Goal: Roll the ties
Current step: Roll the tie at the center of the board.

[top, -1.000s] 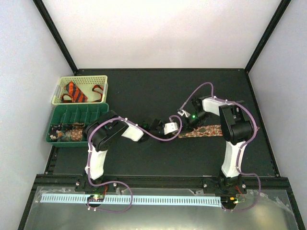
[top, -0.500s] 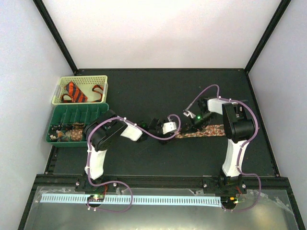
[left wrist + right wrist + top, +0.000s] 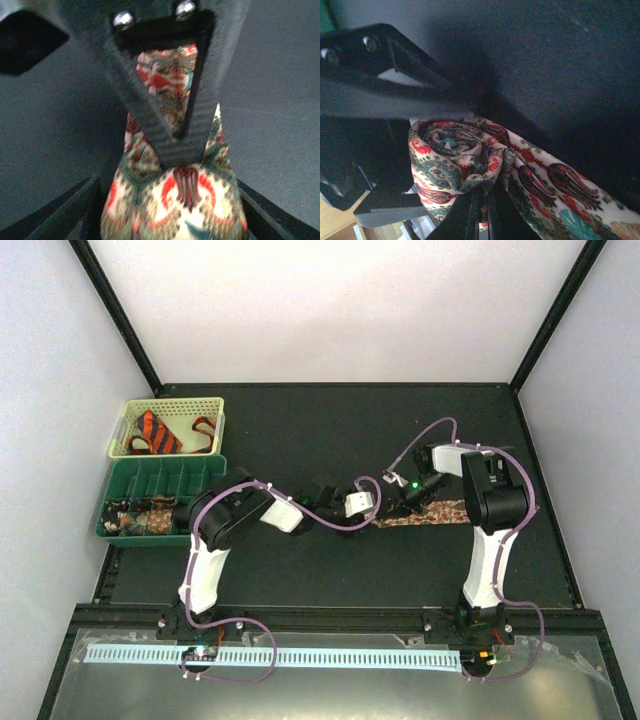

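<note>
Left wrist view gives us the left gripper (image 3: pixel 175 150) with its black fingers (image 3: pixel 145 120) drawn together at the tips, pinching the speckled red, green and cream fabric necktie (image 3: pixel 182 197), which shows between the jaws and widens below them. From the right wrist we see the right gripper (image 3: pixel 482 216) all but closed on a fold of that fabric, the tie's rolled coil sitting just above its jaws and the flat strip stretching off to their right across the black table (image 3: pixel 570 60).
</note>
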You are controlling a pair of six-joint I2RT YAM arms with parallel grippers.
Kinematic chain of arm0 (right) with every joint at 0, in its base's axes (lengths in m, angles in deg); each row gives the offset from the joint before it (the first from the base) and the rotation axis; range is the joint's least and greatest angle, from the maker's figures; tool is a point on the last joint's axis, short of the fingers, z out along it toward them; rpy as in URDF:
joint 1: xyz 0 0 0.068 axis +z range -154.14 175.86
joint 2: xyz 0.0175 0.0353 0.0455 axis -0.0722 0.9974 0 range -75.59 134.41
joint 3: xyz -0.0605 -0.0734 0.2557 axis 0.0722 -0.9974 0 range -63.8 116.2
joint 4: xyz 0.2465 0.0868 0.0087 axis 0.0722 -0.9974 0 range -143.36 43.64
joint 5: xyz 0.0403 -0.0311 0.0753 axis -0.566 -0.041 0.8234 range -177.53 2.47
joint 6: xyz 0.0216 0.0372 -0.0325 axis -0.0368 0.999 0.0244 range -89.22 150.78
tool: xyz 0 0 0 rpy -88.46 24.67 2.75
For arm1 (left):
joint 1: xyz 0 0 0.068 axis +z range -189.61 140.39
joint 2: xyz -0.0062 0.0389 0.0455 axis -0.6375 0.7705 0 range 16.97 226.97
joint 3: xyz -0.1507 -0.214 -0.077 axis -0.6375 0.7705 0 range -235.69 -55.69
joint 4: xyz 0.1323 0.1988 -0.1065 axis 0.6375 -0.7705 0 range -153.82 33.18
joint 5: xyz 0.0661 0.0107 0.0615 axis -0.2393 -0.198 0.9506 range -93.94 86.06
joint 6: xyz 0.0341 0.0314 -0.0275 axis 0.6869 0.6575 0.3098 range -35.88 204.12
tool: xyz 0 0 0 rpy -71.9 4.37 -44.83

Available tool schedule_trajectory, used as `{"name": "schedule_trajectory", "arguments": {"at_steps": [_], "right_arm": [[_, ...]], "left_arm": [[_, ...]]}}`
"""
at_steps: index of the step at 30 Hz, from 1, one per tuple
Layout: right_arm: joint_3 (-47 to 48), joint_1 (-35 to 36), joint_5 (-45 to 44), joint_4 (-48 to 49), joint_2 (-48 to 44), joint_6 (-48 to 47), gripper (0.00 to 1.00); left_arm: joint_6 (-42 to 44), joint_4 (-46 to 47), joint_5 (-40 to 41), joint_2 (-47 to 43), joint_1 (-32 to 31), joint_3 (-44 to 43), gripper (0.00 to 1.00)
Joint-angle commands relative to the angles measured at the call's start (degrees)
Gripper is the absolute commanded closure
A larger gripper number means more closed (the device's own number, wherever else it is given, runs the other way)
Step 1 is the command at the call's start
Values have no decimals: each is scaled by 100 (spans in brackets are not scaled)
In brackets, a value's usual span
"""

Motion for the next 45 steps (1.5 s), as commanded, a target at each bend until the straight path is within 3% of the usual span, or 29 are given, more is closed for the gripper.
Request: {"name": "schedule_trajectory", "arguments": {"at_steps": [1,3,5,7,13,16,25,30,33,35,37,41,45], "right_arm": [[32,213,-581,396,429,-32,99],[109,234,-548,433,445,6,98],[189,237,-484,388,410,-23,95],[241,225,-492,285,294,-108,85],[108,187,8,-4,-464,-254,54],[22,289,434,71,-599,-78,50],[76,621,316,400,-284,191,58],[198,617,47,333,-88,44,76],[213,607,-75,282,-52,-37,94],[197,569,-145,267,-60,-67,99],[166,495,-273,257,-72,-101,99],[55,306,-658,285,-28,-209,99],[-47,262,-1029,384,-17,-277,99]], "left_arm": [[167,-111,10,152,-71,-166,39],[328,-337,215,-5,-69,-12,49],[439,-526,406,-231,-37,255,53],[544,-701,532,-448,-17,527,55],[571,-1199,619,-641,-24,715,56],[511,-1328,656,-539,-41,561,56],[501,-1515,660,-432,-42,387,55],[501,-1543,657,-406,-50,347,55],[491,-1572,662,-391,-51,324,54],[490,-1569,662,-404,-43,320,53],[469,-1570,665,-417,-42,321,50],[362,-1238,429,-586,37,420,30],[71,-763,145,-765,115,491,24]]}}
